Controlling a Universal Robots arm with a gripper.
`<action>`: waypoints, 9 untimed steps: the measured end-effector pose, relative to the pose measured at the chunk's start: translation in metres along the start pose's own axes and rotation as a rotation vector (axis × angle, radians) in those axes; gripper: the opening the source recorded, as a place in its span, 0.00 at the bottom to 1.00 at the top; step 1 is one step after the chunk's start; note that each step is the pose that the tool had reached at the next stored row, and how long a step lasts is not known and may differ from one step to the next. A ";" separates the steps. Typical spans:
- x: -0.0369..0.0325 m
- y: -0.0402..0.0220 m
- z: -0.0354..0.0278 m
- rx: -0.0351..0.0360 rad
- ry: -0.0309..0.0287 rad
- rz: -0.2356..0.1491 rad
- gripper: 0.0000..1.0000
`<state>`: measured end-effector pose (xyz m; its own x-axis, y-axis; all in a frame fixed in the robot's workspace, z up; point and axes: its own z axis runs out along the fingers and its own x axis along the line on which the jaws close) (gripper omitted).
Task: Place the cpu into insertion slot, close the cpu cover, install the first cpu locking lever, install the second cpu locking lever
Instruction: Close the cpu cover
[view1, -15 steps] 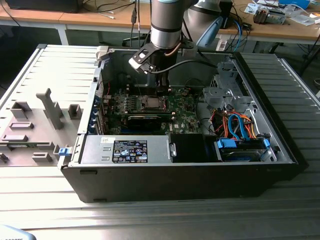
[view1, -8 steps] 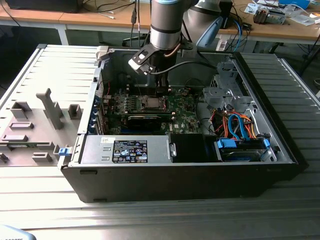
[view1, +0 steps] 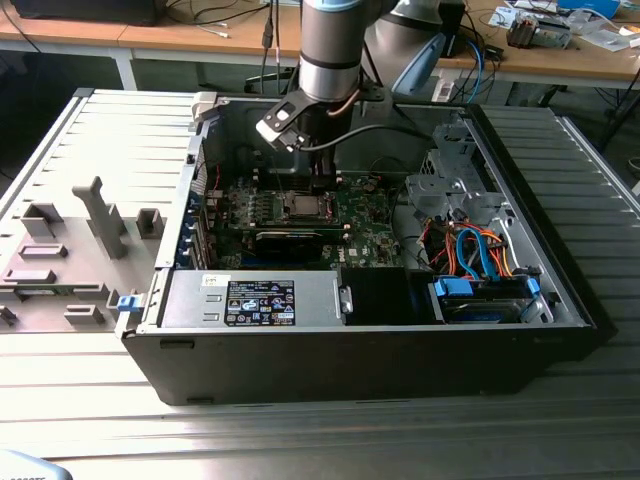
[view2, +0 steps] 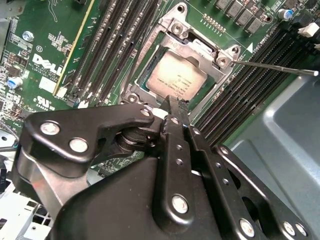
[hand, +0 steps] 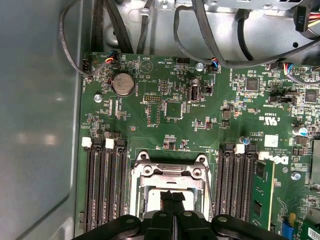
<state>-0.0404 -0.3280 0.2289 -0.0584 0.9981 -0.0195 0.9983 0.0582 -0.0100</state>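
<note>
Exterior view: a black, open-sided computer case (view1: 350, 360) lies on a ribbed grey metal counter (view1: 300, 440), and a silver-grey robot arm (view1: 330, 50) reaches down into it from above. The arm's black tool (view1: 316, 190) hangs just over the green circuit board (view1: 370, 235), right above the cpu (view1: 300, 206), a small flat square chip with a dull silver-grey top. On the exterior view's left, a grey moulded plastic tray (view1: 70, 250) rests on the counter beside the case. On the exterior view's right, orange and blue cables (view1: 475, 250) coil inside the case. In the second wrist view the tool (view2: 172, 102) has its two black metal fingers pressed together into a narrow tip that grips nothing. That tip sits at the near edge of the cpu (view2: 176, 77). The cpu lies flat inside the insertion slot (view2: 141, 82), a small square dark socket. The cpu cover (view2: 200, 47), a thin square silver metal frame plate, lies down around the chip, whose top shows through the opening. A locking lever (view2: 275, 66), a thin silver metal rod, juts from one corner of the socket across long black memory slots (view2: 240, 95). In the first wrist view the tool (hand: 173, 196) sits over the cpu cover (hand: 170, 172) with its fingertips touching each other. A round silver coin battery (hand: 123, 84) sits well apart on the board.
</note>
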 end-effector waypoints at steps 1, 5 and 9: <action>0.0000 -0.0001 0.0004 0.0000 0.0000 0.000 0.11; 0.0001 -0.0008 0.0025 0.0000 0.0000 0.000 0.11; 0.0002 -0.0017 0.0069 0.0000 0.0000 0.000 0.11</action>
<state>-0.0422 -0.3280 0.2220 -0.0586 0.9981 -0.0195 0.9982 0.0584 -0.0100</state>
